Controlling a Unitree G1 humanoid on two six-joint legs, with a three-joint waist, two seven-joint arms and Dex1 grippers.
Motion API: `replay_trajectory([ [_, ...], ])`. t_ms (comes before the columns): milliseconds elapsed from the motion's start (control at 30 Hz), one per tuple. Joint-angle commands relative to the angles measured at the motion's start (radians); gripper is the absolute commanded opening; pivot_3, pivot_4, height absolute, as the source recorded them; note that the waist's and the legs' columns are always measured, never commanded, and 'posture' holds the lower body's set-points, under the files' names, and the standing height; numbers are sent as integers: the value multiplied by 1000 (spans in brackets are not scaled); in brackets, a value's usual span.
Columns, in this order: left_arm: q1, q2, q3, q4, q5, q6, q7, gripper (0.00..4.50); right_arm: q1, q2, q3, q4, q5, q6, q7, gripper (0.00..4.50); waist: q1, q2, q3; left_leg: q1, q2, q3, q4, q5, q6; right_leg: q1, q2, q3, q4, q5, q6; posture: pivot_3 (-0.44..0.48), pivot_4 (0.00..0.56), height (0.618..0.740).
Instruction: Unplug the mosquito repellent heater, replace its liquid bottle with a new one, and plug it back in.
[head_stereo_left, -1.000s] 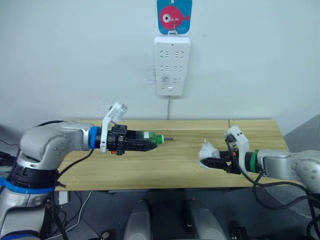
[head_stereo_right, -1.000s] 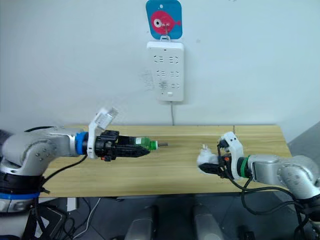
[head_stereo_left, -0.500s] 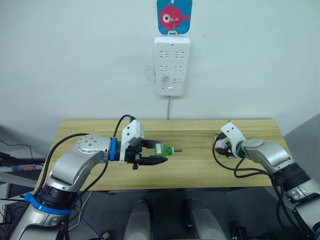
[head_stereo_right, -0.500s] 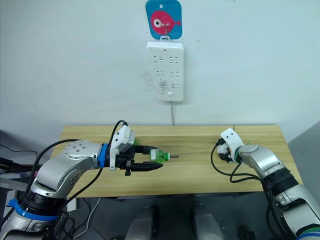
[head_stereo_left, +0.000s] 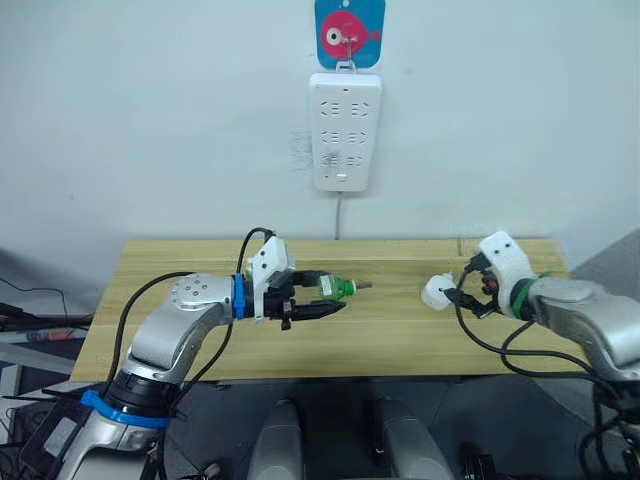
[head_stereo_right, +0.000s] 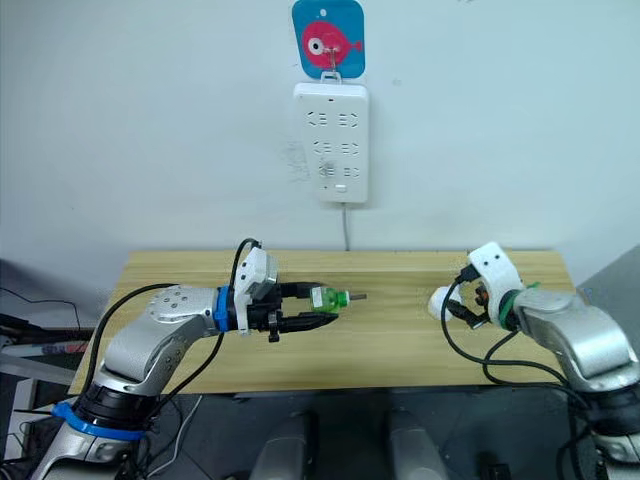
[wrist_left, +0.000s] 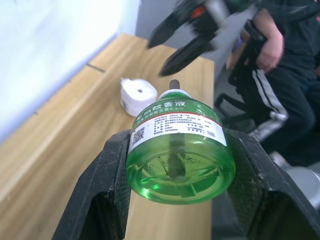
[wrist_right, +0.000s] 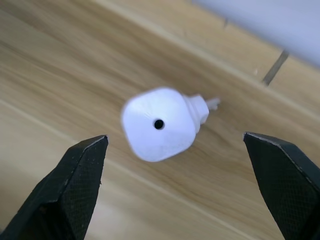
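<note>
Your two head views look forward and down, sharing the worktop (head_stereo_left: 400, 330) and the wall power strip (head_stereo_left: 344, 131). Your left wrist view looks close along its tool (wrist_left: 175, 165) toward the right. Your right wrist view faces down, near the worktop.

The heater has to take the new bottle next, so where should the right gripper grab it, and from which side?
Grip the heater across its rounded white body, approaching along the right gripper's present line; its open fingers are still above it. The heater lies on the table, holed face toward the wrist camera, prong end away, so probably close on the wide sides and leave the hole clear for the bottle.
</note>
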Motion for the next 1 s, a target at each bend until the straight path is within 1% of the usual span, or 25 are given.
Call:
replay_trajectory([
  [33,-9,-50,38,-11,-9,-46,42,2231,55,44,-145,-189,106,68,13,4500,0,0,0,0,0,0,0,0,0,0,0,0,0,0,0,-63,234,740],
  [100,-17,-88,51,-15,-24,-49,65,2231,54,172,-230,-261,186,108,-32,4500,-7,-1,0,0,0,0,0,0,0,0,1,0,0,0,0,-71,231,740],
  [167,-26,-129,57,-17,-22,-71,86,2231,39,383,-320,-321,289,142,-129,4500,-16,-1,0,1,1,0,0,0,0,0,1,0,2,0,0,-76,228,740],
  [233,-32,-162,53,-15,-6,-100,105,2231,45,565,-388,-359,405,171,-217,4500,-23,0,-1,1,1,-1,0,0,0,0,1,0,4,0,0,-79,224,740],
  [300,-33,-194,52,-11,4,-115,134,2231,63,691,-428,-370,549,181,-309,4500,-26,0,-1,1,0,-2,1,0,0,0,1,0,5,0,0,-83,220,740],
  [400,-30,-239,41,-12,14,-131,175,2231,71,801,-415,-355,726,132,-470,4500,-31,0,-1,1,0,-1,1,0,-1,0,1,0,5,0,0,-93,217,740],
  [467,-26,-270,29,-24,18,-138,202,2231,62,840,-378,-332,781,94,-567,4500,-33,0,-1,1,0,0,1,0,-1,0,0,1,5,0,0,-98,213,740],
  [533,-23,-294,23,-37,18,-140,222,2231,52,852,-340,-305,821,55,-636,4500,-40,0,-1,1,-1,0,1,0,0,0,0,1,5,0,0,-99,214,740],
  [700,-12,-303,8,-53,21,-142,230,2231,19,828,-268,-243,919,-64,-736,4500,-54,0,-1,1,0,-1,1,0,0,0,1,1,5,0,0,-88,210,740],
  [767,-6,-301,4,-61,20,-145,227,2231,8,802,-250,-219,937,-104,-745,4144,-54,0,-1,1,0,-1,0,0,0,0,1,1,5,0,0,-82,209,740],
  [800,-1,-300,3,-66,20,-150,224,2231,3,787,-242,-206,948,-121,-744,3893,-54,0,-1,1,0,-1,0,0,0,0,1,1,5,0,0,-82,209,740],
  [833,0,-300,2,-69,21,-154,222,2231,1,772,-234,-196,958,-136,-745,3580,-54,0,-1,1,0,-1,0,0,0,0,1,1,5,0,0,-77,209,740],
  [1000,10,-305,-5,-81,20,-165,231,2231,1,700,-181,-159,1051,-191,-739,1690,-54,0,-1,1,0,-1,0,0,0,0,1,1,5,0,0,-70,208,740],
])
